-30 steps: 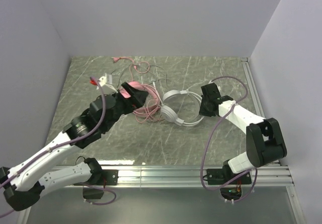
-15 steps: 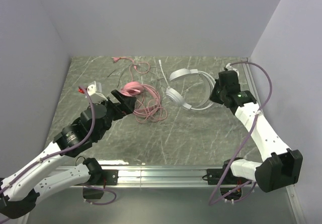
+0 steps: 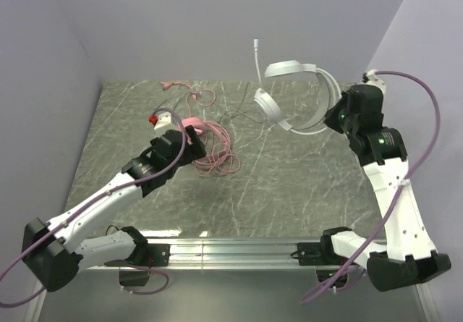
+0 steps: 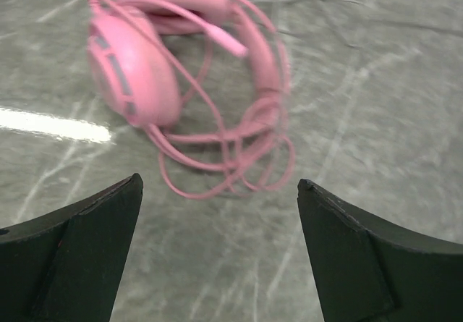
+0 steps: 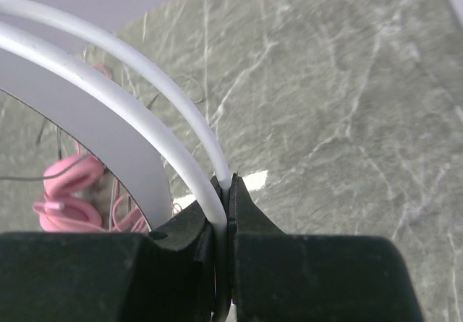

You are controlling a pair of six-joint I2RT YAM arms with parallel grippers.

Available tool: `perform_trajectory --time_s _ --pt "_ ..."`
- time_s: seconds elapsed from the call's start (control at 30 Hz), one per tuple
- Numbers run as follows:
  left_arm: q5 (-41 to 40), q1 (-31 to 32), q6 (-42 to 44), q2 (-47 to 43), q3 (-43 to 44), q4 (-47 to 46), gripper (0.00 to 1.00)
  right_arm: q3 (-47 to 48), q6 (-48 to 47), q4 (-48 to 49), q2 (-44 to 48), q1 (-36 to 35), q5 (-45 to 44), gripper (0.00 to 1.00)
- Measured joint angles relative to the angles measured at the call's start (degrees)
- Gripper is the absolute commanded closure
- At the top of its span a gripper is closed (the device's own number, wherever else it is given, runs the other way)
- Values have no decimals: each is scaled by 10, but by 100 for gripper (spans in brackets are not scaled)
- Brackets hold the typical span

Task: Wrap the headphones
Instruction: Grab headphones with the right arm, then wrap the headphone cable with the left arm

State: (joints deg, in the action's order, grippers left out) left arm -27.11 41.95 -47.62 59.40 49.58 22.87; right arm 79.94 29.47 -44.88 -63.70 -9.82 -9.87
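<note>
The grey marbled worktop (image 3: 289, 192) is being crossed by the largest change. The right arm (image 3: 391, 184), stretched low toward the middle of the frame a second ago, is now being raised toward the upper right. The white-grey headphones (image 3: 293, 69) are being carried with it. A second ago they were lying at the centre beside the pink set, and now they are being held clear of the worktop against the back wall. The right pincer (image 5: 226, 192) is being kept clenched on their thin white headband.

The left arm (image 3: 94, 206) is being drawn back a little from the pink headphones (image 4: 134, 69), which are lying left of centre in the overhead view. The left pincer (image 4: 221, 192) is being held wide apart with nothing between its jaws, just short of them.

By this lift the two sets are being separated. This is probably freeing the thin cord (image 3: 239, 119), which is trailing down to the worktop, so that wrapping can be begun. The pink cord (image 4: 231, 155) is being left in loose loops beside its cups, not yet wrapped.

A short white stem (image 3: 257, 45) is being seen above the lifted cup. Whether it is a plug cannot be told.

No container is being shown in any view.
</note>
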Motion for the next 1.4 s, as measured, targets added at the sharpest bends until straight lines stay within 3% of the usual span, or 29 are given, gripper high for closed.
perform_trajectory --time_s 0.13,0.4,0.7,0.87,0.9,1.0,1.23,1.4 --pt "28 -60 1 64 -1 -18 6 0 8 -17 31 26 -12 100" --pt "39 -57 -2 207 80 -3 1 -13 10 -24 39 43 -5 100" --pt "-33 -58 -41 327 153 49 2 -51 10 -21 39 44 7 100" --pt "-48 -81 -52 364 157 74 17 -69 10 -14 40 45 12 100" --pt "-48 -94 -55 373 157 74 30 -73 10 -12 40 45 14 100" --pt "-46 -138 -63 404 157 73 53 -83 10 -10 40 46 20 100" --pt "-37 -253 -82 388 139 78 51 -83 12 -8 40 46 24 100" --pt "-84 -370 -134 276 61 100 46 -83 18 -8 40 46 20 100"
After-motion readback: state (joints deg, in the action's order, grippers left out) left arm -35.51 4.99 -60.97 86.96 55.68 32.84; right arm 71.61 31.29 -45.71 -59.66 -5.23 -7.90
